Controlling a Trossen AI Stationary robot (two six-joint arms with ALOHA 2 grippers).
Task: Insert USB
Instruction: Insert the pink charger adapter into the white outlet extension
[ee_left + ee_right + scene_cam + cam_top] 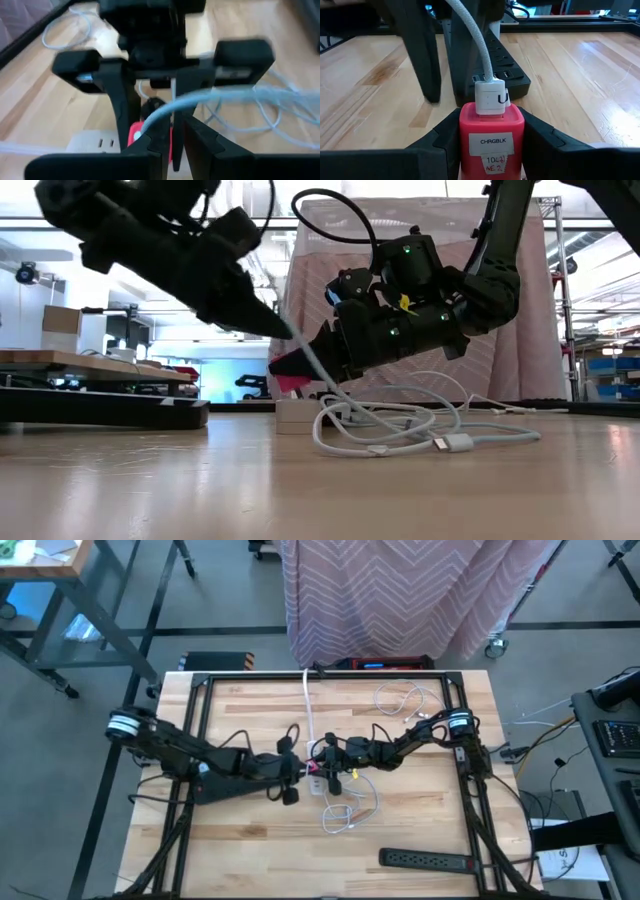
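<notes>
The whole task is gathered at the middle of the table (400, 840), where the two arms meet tip to tip. The red charger block (491, 131) is clamped between the fingers of the right end effector (491, 145), one finger pressed against each side, with its port face turned away from that wrist and toward the left arm. Seated against that face is the white USB plug (491, 98); its shell stands proud of the red body, so whether it is fully home cannot be told. The white cable (472, 37) runs off the plug toward the left end effector (170, 145), whose fingers are drawn nearly together but do not grip the cable, which runs past outside them.

The relation that matters is axial — the plug's long axis is lined up with the length of the block, and the block lies below the left fingertips and off to one side, out of line with them. The left arm holds neither the plug nor its cable, but any remaining push is judged to fall to it, straight along that axis, with the right arm bracing — a sideways lean could be expected to bind the plug. A white power strip (297, 415) lies on the table just below the meeting point, apart from both, and loose loops of cable rest beside it
</notes>
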